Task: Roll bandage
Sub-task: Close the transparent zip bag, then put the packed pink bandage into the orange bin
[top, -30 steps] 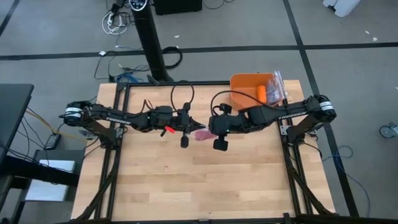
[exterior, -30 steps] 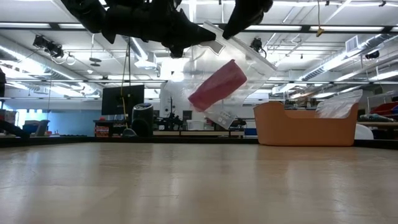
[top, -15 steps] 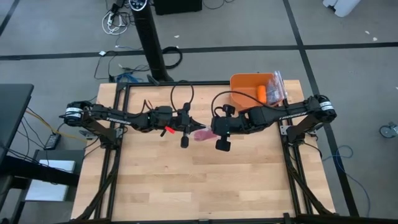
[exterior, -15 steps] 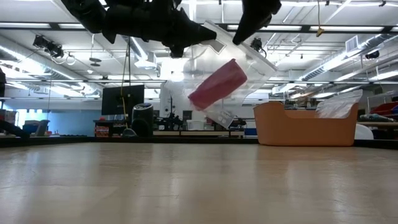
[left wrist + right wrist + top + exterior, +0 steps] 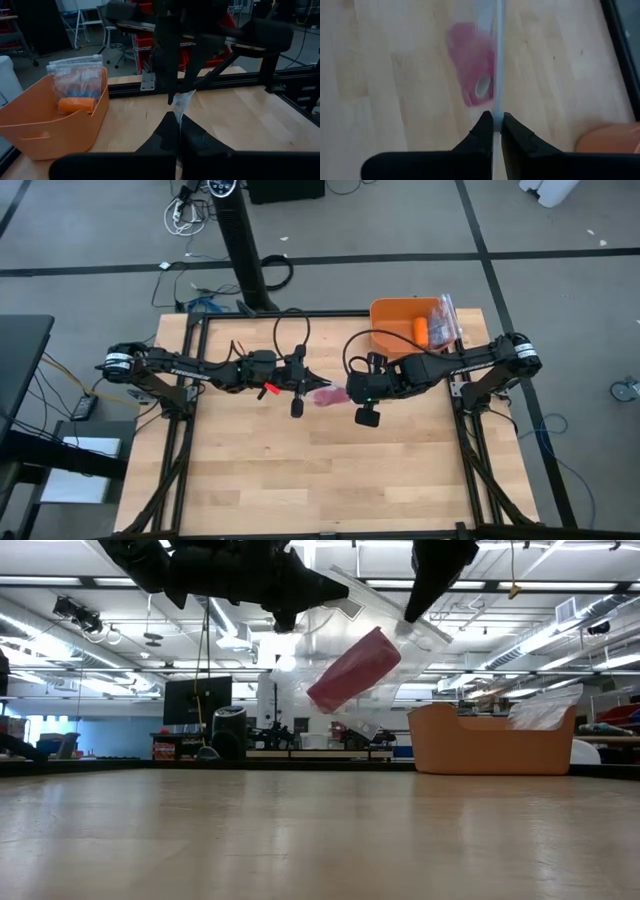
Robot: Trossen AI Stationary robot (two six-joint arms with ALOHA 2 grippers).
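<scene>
The bandage (image 5: 353, 670) is a stubby pink roll lying tilted inside a clear plastic bag (image 5: 385, 625), which hangs in the air above the table's middle. In the high view the roll (image 5: 325, 396) shows between my two grippers. My left gripper (image 5: 306, 385) is shut on the bag's left end and my right gripper (image 5: 346, 393) is shut on its right end. In the right wrist view the roll (image 5: 470, 65) shows through the bag, beyond the fingertips. My left gripper pinches the bag's top edge (image 5: 179, 116) between its two fingers, coming nearly level from the table's left. The bag is lifted clear of the table. My right gripper pinches the bag's top edge (image 5: 496, 117) between its two fingers, slanting down from the table's right. The thin edge runs straight on from the fingertips, and the bag hangs below with the roll in it.
An orange bin (image 5: 392, 313) stands at the table's far right corner, holding a small orange roll (image 5: 421, 330) and a clear bag (image 5: 445, 318). Bare wooden tabletop (image 5: 320, 470) lies under and in front of the grippers.
My right gripper has moved a little toward the table's right edge and tipped further downward, still shut on the bag. The bag's top edge has been drawn out longer between the two grippers, and the pink roll has shifted slightly with it.
</scene>
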